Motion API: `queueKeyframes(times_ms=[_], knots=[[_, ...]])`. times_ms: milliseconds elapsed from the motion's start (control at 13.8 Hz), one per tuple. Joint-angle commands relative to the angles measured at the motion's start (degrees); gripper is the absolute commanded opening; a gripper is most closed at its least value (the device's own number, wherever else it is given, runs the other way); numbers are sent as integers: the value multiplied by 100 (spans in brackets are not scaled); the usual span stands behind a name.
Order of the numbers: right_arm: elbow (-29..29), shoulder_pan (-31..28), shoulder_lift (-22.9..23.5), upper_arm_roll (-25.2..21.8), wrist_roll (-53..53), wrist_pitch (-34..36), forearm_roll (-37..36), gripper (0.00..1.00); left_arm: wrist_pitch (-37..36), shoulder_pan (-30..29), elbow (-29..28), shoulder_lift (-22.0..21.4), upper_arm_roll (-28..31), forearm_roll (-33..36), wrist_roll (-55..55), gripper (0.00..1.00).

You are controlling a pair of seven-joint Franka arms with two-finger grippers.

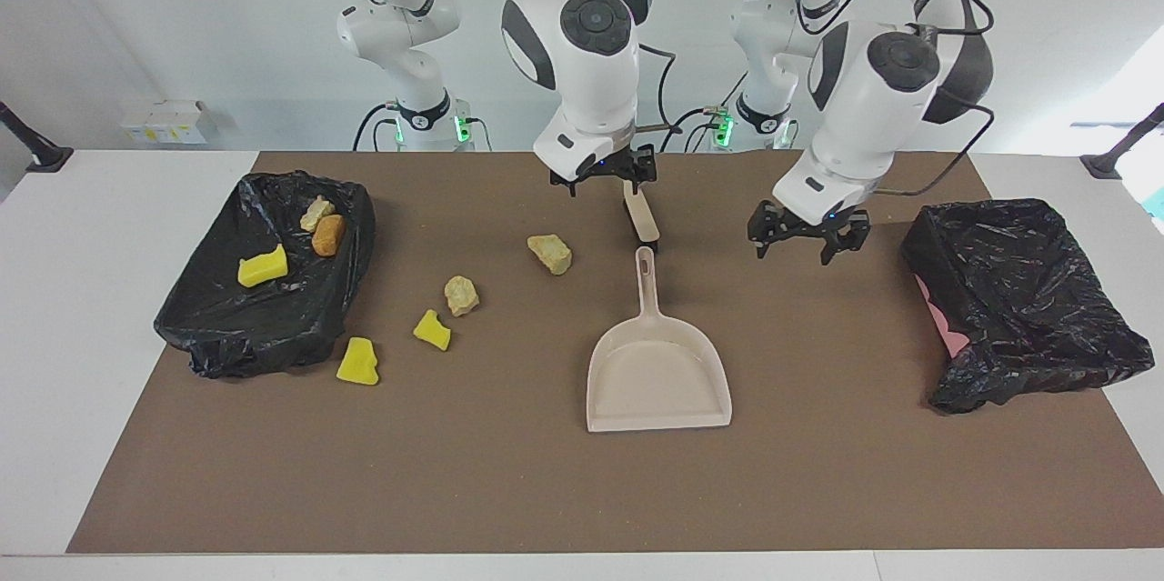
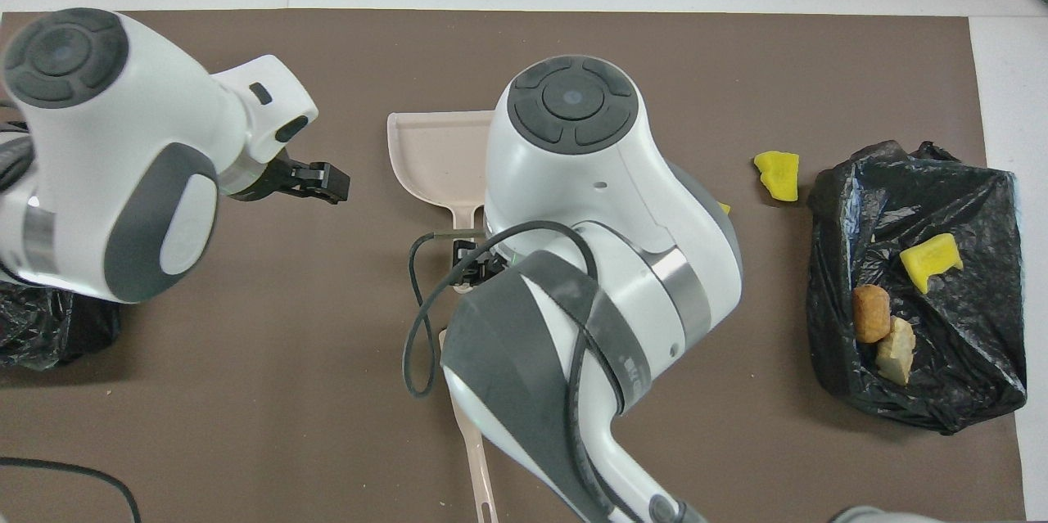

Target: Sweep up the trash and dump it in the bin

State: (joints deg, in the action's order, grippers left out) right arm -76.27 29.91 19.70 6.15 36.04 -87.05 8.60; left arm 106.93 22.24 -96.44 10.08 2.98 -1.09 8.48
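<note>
1. The trash lies in seven lumps toward the right arm's end of the desk. Three of them sit on a crumpled black bag point(image 1: 264, 290): a yellow chunk point(image 1: 262, 266), an orange-brown chunk point(image 1: 328, 235) and a pale beige chunk point(image 1: 316, 214) touching it.
2. The other four lie loose on the brown mat point(image 1: 546, 490). A yellow lump point(image 1: 358, 361) sits just beside the bag, on the side farther from the robots. A smaller yellow lump point(image 1: 432, 330) and a beige lump point(image 1: 461, 295) lie near each other, more toward the middle of the desk. A larger beige lump point(image 1: 550, 254) lies nearest the middle.
3. The beige dustpan point(image 1: 658, 372) rests flat at the middle of the desk, its handle pointing toward the robots and its open mouth toward the edge farthest from them.
4. The brush point(image 1: 640, 217) lies just past the tip of the dustpan handle, its black bristles on the mat.
5. The right gripper point(image 1: 627, 179) hovers open above the brush's beige handle.
6. The left gripper point(image 1: 807, 235) hovers over bare mat between the dustpan and the bin, fingers spread and holding nothing.
7. The bin point(image 1: 1028, 299), lined with a black bag, lies tipped on its side at the left arm's end of the desk.
</note>
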Motion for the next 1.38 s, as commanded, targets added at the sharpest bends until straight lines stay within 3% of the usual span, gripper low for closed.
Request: queueKeyframes(times_ms=[0, 290, 507, 870, 942, 1014, 1087, 1159, 1232, 1304], knots=[[-1359, 260, -781, 9, -1, -460, 186, 100, 494, 508, 20, 380, 97, -23, 574, 100], [-3627, 550, -1907, 18, -71, -2121, 440, 100, 1075, 974, -42, 784, 97, -32, 1242, 100], [-4008, 1007, -1812, 18, 43, -2377, 458, 100, 1600, 1255, -505, 847, 88, -32, 1445, 100], [-4870, 1807, -1461, 18, 553, -3941, 467, 100, 1920, 1494, -772, 935, 88, -32, 1692, 100], [-4897, 1816, -1443, 18, 545, -3960, 467, 100, 1798, 1502, -745, 935, 88, -32, 1692, 90], [-4958, 1816, -1452, 18, 449, -3961, 467, 100, 1570, 1502, -675, 935, 88, -58, 1709, 67], [-5002, 1825, -1452, 27, 500, -3969, 467, 100, 1472, 1511, -657, 935, 88, -75, 1735, 42], [-5020, 1895, -1460, 36, 553, -3961, 467, 100, 1454, 1503, -657, 935, 80, -84, 1727, 6], [-5020, 1913, -1452, 36, 553, -3969, 467, 99, 1497, 1511, -666, 935, 79, -93, 1727, 0], [-5012, 1913, -1452, 36, 553, -3969, 467, 97, 1506, 1520, -657, 935, 79, -128, 1753, 0]])
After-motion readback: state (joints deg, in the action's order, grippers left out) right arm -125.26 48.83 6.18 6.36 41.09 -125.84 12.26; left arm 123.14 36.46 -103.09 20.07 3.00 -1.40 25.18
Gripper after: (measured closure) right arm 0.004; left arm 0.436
